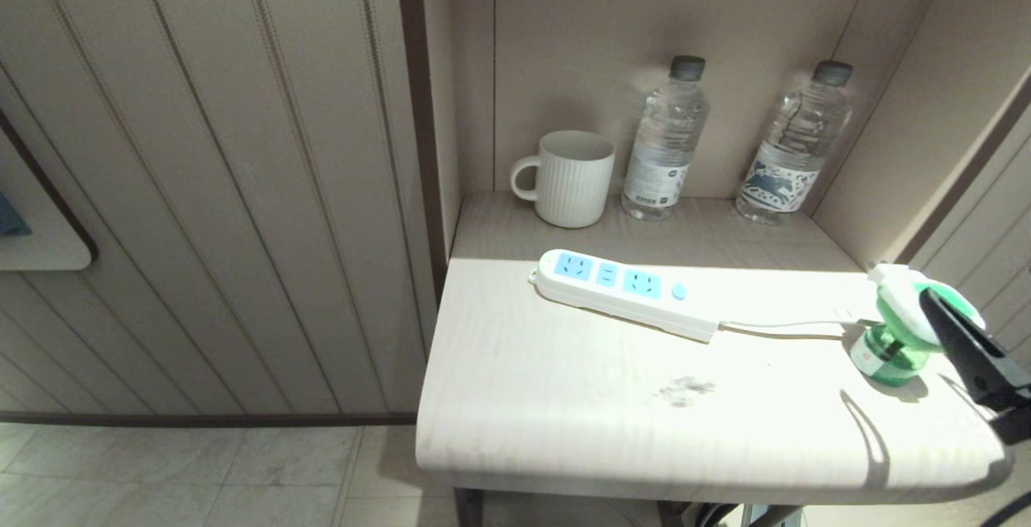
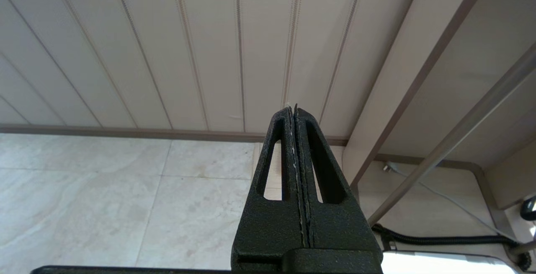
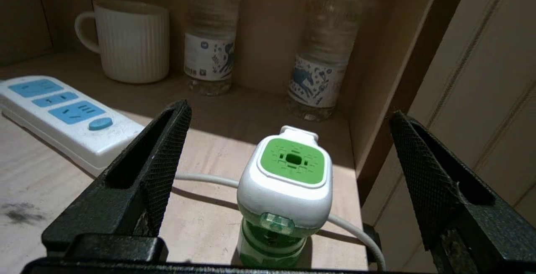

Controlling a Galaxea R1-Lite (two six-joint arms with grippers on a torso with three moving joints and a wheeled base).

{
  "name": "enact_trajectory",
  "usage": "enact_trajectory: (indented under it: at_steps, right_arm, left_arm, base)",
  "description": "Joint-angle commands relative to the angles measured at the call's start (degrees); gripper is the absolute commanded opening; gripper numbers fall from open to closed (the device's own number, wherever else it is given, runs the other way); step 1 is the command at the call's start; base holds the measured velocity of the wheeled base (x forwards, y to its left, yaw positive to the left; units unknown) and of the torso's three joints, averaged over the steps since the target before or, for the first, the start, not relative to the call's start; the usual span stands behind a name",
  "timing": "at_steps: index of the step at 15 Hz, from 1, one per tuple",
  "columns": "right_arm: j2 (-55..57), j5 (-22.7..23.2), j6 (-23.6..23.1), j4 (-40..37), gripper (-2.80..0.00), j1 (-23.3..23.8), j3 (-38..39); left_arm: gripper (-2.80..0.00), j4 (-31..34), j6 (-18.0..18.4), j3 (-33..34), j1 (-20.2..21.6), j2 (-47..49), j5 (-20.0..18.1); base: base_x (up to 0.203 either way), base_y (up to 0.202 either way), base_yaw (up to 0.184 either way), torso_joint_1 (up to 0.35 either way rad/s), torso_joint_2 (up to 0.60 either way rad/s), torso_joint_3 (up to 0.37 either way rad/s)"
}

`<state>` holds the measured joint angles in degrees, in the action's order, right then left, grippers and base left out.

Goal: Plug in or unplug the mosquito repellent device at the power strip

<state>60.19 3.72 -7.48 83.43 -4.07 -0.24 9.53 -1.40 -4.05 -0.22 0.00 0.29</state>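
Hotel-type bedroom corner: padded wall panels (image 1: 242,188) running beside a pale wood desk (image 1: 564,398), tiled floor (image 1: 201,470) lying below, ribbed mug (image 1: 572,179) and two complimentary-looking water bottles (image 1: 667,140) standing in the alcove.

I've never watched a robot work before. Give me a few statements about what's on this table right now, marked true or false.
1. The mosquito repellent device is plugged into the power strip. False: it stands on the table, apart from the strip.
2. The right gripper is open, its fingers either side of the device. True.
3. The left gripper is shut. True.
4. The mug sits between the two water bottles. False: it is left of both.
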Motion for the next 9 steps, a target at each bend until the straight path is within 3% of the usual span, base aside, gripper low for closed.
enact_trajectory:
  at_steps: [1, 6, 8, 9]
  right_arm:
    - [-6.15, -0.89, -0.08, 0.62, -2.80, 0.10, -0.02]
    - [-13.15, -1.46, -1.78, -0.14, -2.80, 0.76, -2.25]
    - [-16.22, -2.50, -1.97, -5.96, -2.80, 1.44, -5.93]
    - [-18.91, -4.05, -1.95, -13.03, -2.80, 1.61, -9.71]
  left_arm:
    - [-2.80, 0.05, 0.00, 0.00, -0.04, 0.09, 0.06]
    - [-2.80, 0.05, -0.01, 0.00, -0.04, 0.09, 0.03]
    - [-2.80, 0.05, 0.00, 0.00, -0.04, 0.09, 0.06]
    - [-2.80, 0.05, -0.07, 0.00, -0.04, 0.09, -0.03]
  base:
    - [0.000, 0.000, 0.000, 0.000, 0.00, 0.000]
    - [0.000, 0.000, 0.000, 0.000, 0.00, 0.000]
    - [0.000, 0.000, 0.000, 0.000, 0.00, 0.000]
    - [0.000, 0.000, 0.000, 0.000, 0.00, 0.000]
